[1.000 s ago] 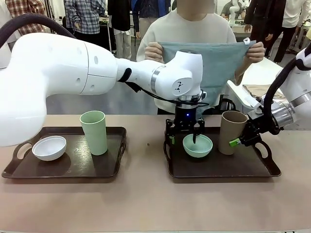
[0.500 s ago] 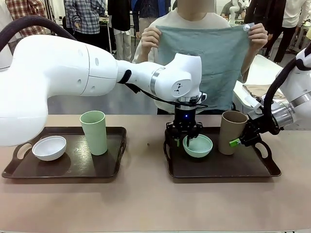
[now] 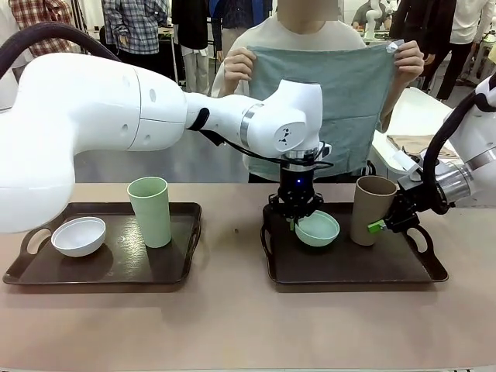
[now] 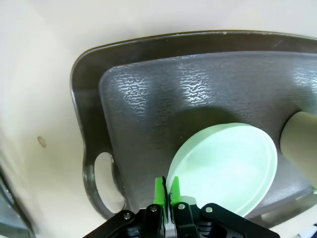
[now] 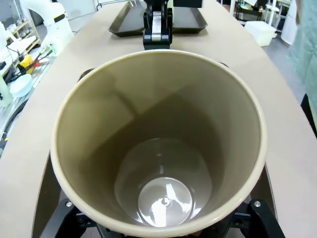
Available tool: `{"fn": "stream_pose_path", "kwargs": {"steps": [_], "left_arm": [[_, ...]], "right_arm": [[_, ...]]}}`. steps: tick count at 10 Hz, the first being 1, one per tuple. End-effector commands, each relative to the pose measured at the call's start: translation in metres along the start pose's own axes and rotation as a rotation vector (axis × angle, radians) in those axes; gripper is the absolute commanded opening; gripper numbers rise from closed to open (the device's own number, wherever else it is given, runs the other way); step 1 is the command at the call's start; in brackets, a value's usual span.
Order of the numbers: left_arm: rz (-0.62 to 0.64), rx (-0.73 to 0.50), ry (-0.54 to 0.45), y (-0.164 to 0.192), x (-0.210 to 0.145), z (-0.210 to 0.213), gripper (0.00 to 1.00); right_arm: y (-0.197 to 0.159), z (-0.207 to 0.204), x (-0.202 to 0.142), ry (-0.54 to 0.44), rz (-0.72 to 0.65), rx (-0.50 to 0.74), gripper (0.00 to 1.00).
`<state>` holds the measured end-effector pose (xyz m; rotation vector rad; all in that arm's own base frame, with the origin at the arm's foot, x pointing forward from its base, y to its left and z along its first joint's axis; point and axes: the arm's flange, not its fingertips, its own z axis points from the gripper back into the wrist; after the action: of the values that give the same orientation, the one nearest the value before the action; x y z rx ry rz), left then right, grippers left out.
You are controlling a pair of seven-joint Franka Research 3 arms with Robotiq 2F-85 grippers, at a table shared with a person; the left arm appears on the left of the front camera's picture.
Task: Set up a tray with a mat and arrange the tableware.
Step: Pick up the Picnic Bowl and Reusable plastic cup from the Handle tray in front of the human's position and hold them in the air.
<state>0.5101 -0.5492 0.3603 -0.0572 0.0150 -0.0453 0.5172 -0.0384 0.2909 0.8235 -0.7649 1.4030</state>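
Left gripper (image 4: 165,186) pinches the mint green bowl (image 4: 228,166) by its rim, tilted over the tray (image 4: 148,99); so thin a hold could slip, dropping it against the taupe cup (image 3: 370,209).

I'm looking across a smooth beige bench (image 3: 232,325); beyond it lies grey floor (image 3: 139,167), several standing people (image 3: 136,23), and what may be a white side table (image 3: 418,116).

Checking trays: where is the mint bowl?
Front view, right tray: the mint bowl hangs tilted in the left jaws, just left of the taupe cup.
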Motion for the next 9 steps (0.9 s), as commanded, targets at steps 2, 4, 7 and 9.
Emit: {"fn": "stream_pose_path", "kwargs": {"steps": [2,4,7,9], "left_arm": [[-0.019,0.012,0.030,0.007,-0.004,0.009,0.00],[-0.030,0.009,0.008,0.018,-0.024,0.050,0.00],[0.005,-0.011,-0.106,0.033,-0.064,0.135,0.00],[0.027,-0.013,-0.181,0.037,-0.082,0.172,0.00]], "right_arm": [[0.007,0.011,0.013,-0.035,0.024,-0.033,0.22],[0.030,0.033,0.040,-0.016,0.028,-0.013,0.22],[0.073,0.071,0.087,0.019,0.077,-0.075,0.22],[0.105,0.086,0.121,0.046,0.122,-0.112,0.22]]}}
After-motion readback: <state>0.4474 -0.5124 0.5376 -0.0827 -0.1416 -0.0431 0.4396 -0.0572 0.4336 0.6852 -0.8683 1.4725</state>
